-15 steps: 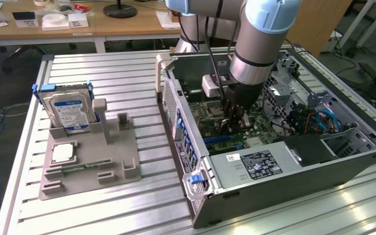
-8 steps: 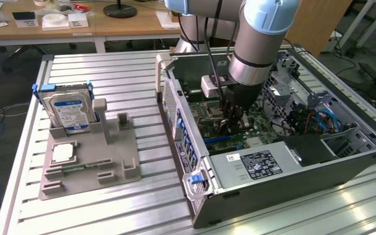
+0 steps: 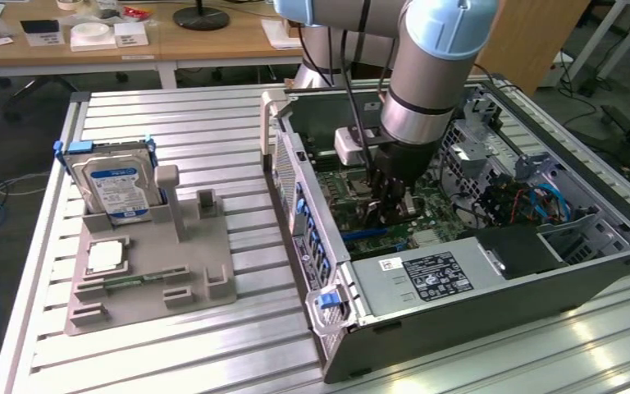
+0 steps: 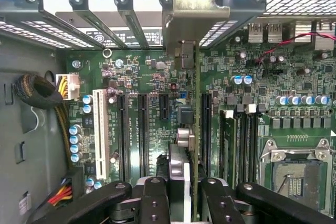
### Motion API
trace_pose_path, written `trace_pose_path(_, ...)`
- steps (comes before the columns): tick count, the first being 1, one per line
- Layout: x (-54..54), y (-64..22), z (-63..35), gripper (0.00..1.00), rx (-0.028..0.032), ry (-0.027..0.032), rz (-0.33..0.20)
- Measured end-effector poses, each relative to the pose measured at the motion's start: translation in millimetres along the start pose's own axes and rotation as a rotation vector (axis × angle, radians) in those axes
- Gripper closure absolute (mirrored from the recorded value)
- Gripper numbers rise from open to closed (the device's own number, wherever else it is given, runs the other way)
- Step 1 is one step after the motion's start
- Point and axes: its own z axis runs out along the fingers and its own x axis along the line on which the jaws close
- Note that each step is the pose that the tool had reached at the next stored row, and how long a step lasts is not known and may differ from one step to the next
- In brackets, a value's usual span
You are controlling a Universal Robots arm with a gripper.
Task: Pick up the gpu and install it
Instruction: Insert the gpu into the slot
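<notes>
The gpu [image 4: 190, 108] stands edge-on between my fingers [image 4: 155, 198], running down the middle of the wrist view over the green motherboard [image 4: 147, 77]. Its pale metal bracket [image 4: 191, 11] sits against the case's rear slot openings, beside the blue clips. The card lies along the gap between two black expansion slots; I cannot tell whether it is seated. My gripper [image 4: 185, 192] is shut on the card's near end. In the exterior view my gripper [image 3: 386, 205] reaches down inside the open computer case [image 3: 326, 246], above the motherboard.
A grey parts holder [image 3: 151, 263] on the slatted table at the exterior view's left carries a silver hard drive [image 3: 118, 185], a processor [image 3: 107, 256] and a green memory stick [image 3: 124, 283]. Inside the case are the power supply [image 3: 425, 275], cable bundles [image 4: 37, 90] and an empty processor socket [image 4: 296, 174].
</notes>
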Motion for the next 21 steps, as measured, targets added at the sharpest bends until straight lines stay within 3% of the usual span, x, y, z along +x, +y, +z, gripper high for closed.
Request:
trace_pose_path(7,0.3,5.9,1.7,0.72,0.0000,0.0001,0.000)
trace_pose_path(21,0.5,8.0,8.0,0.72,-0.0004,0.0000,0.000)
